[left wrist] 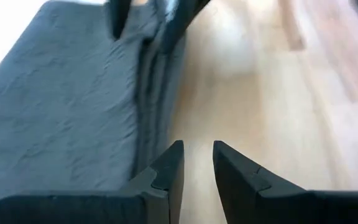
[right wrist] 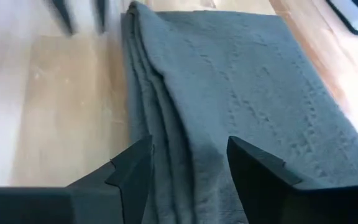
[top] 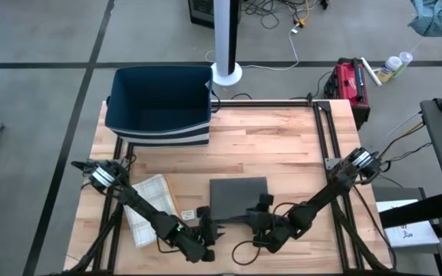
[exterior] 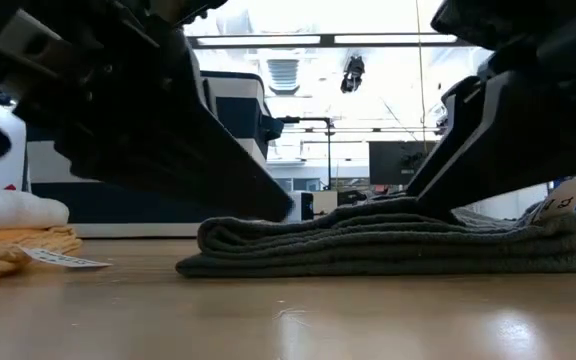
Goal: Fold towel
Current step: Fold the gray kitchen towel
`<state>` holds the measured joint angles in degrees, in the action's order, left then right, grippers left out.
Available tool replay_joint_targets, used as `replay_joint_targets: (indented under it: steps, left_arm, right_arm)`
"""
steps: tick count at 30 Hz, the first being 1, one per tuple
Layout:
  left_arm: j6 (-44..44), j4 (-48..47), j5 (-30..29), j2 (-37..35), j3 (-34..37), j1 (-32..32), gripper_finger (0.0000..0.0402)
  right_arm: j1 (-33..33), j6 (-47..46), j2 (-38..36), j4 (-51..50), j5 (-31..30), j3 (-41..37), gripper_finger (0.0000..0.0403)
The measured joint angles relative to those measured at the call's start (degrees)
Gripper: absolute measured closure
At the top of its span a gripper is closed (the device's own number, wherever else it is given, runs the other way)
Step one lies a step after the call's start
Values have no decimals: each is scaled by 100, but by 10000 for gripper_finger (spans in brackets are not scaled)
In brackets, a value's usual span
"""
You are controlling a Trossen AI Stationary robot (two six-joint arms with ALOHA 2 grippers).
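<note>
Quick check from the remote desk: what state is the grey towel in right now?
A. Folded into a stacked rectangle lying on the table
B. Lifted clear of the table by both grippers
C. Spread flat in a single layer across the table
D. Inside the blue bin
A: the grey towel lies on the table as a compact rectangle, and the low view shows its stacked layers resting flat on the wood.
</note>
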<state>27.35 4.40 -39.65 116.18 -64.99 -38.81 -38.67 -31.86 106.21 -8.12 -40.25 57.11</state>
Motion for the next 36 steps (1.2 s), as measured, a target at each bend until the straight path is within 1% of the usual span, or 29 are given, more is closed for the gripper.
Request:
replay_joint_targets:
  steps: [4,12,14,16,23,26,30,31,36]
  left_arm:
    - [-461,716,23,248,-3,34,324]
    - [-437,763,25,413,-11,312,324]
    - [-425,770,160,413,-11,363,324]
    - [-420,767,163,413,-11,385,324]
    - [-417,804,168,415,-11,418,324]
    - [-415,820,177,417,-11,460,324]
    - [-411,817,177,417,-11,528,324]
    - [-411,817,177,417,-11,537,324]
    - [-411,815,177,417,-11,548,324]
  right_arm:
    - [69,-4,-2,-6,-5,-10,203]
    - [212,-106,-5,3,24,-38,228]
    - [220,-41,-6,-4,169,-40,239]
    - [252,-39,65,45,272,-40,251]
    - [284,-104,73,30,126,-52,300]
    - [284,-47,62,67,204,39,332]
    - [284,33,68,61,536,67,387]
    - [284,39,68,66,583,67,394]
    - [284,36,68,160,651,69,395]
